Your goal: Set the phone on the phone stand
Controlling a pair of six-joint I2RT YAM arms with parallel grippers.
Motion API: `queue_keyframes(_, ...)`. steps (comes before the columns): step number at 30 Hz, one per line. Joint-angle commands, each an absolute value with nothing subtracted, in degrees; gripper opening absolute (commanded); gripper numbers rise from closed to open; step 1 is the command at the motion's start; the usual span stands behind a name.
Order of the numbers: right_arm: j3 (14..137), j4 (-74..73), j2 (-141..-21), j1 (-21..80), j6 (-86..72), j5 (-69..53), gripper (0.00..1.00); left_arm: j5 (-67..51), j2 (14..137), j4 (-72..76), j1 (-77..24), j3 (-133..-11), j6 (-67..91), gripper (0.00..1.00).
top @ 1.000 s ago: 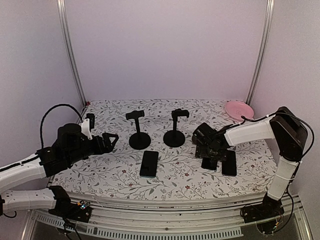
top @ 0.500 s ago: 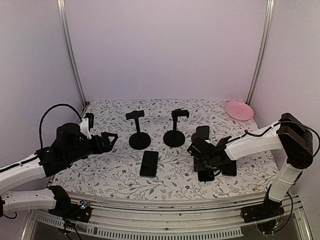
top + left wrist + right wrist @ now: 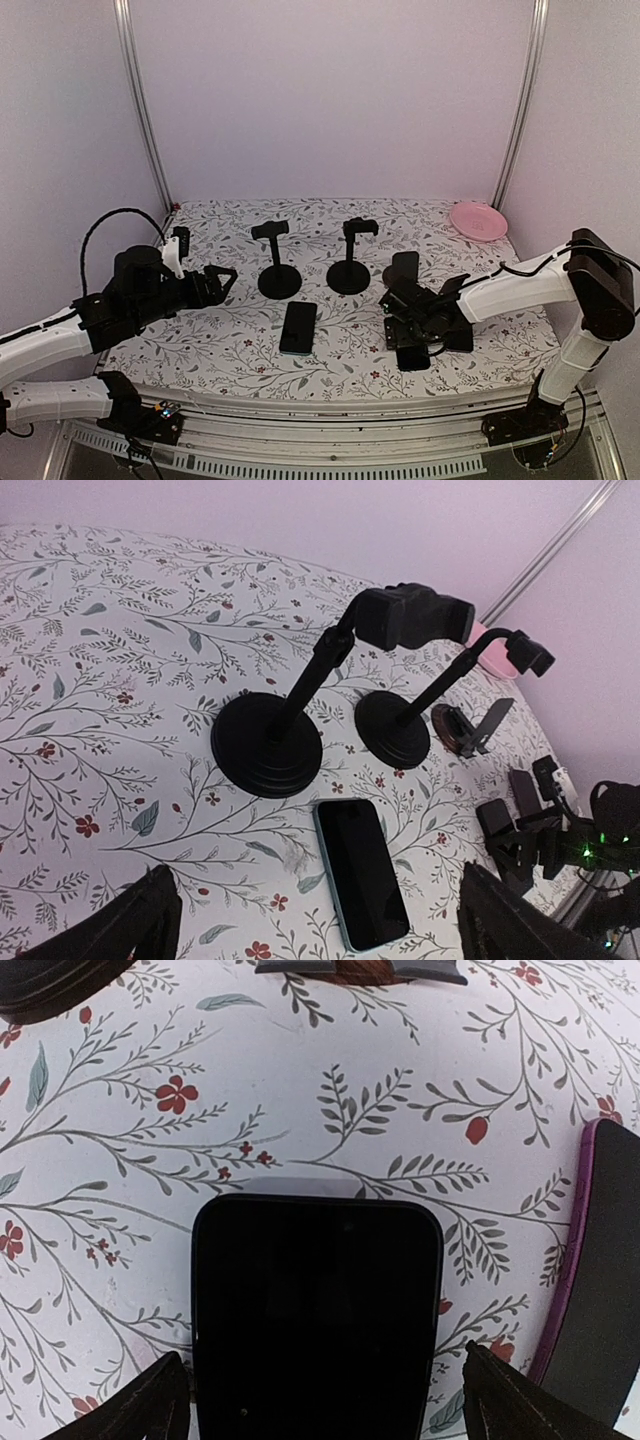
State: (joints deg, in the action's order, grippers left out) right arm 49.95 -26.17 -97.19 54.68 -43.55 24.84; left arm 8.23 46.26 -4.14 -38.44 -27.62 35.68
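Item 1, right pincer (image 3: 320, 1360): spread wide and holding nothing. I see one finger (image 3: 125, 1405) on each side of the phone's near end. I cannot tell whether they touch it.

Item 2, phone (image 3: 315, 1310): flat on the flowered table (image 3: 300, 1090), dark screen up, directly beneath the right pincer. Its long axis runs straight out ahead of the pincer, between the fingers. The rounded short end points forward in my wrist view, toward the small stand (image 3: 360, 968).

Item 3, second phone (image 3: 595, 1290): purple-edged, flat, just outside the right finger and apart from the first. Its length runs nearly parallel, leaning a little.

Item 4, left pincer (image 3: 315, 875): wide open and empty, raised off the table.

Item 5, third phone (image 3: 362, 872): just ahead of the left pincer, screen up, long axis pointing forward and slightly leftward toward the stands.

Item 6, first tall stand (image 3: 270, 745): upright beyond the third phone, with a round base, a slanted stem and an empty cradle.

Item 7, second tall stand (image 3: 395, 728): just right of the first, also empty.

Item 8, pink plate (image 3: 477, 220): far back corner, well apart from both pincers.
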Motion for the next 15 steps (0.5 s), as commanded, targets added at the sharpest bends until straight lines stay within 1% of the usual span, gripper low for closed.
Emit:
queue_keyframes(1,44.6,-23.6,-94.4,50.7,-39.2,14.0,0.92,7.1,46.5,-3.7,-37.7,-27.6,36.0,0.97)
queue_keyframes(4,44.1,-22.3,-93.7,49.8,-37.9,12.0,0.9,7.1,46.3,-3.7,-37.6,-27.3,36.0,0.97)
queue_keyframes(8,45.7,-23.2,-96.9,49.8,-37.4,12.7,0.89,6.7,46.1,-3.8,-37.5,-26.9,36.3,0.97)
queue_keyframes(11,45.3,-23.0,-99.0,49.8,-37.7,13.1,0.87,6.1,45.7,-4.0,-37.4,-26.7,36.8,0.97)
queue_keyframes(13,44.4,-21.7,-99.1,50.1,-38.0,12.0,0.82,5.9,45.5,-4.2,-37.4,-26.5,36.9,0.97)
queue_keyframes(15,44.2,-21.1,-99.2,50.7,-38.3,11.8,0.74,5.1,45.7,-3.9,-37.4,-26.5,37.2,0.97)
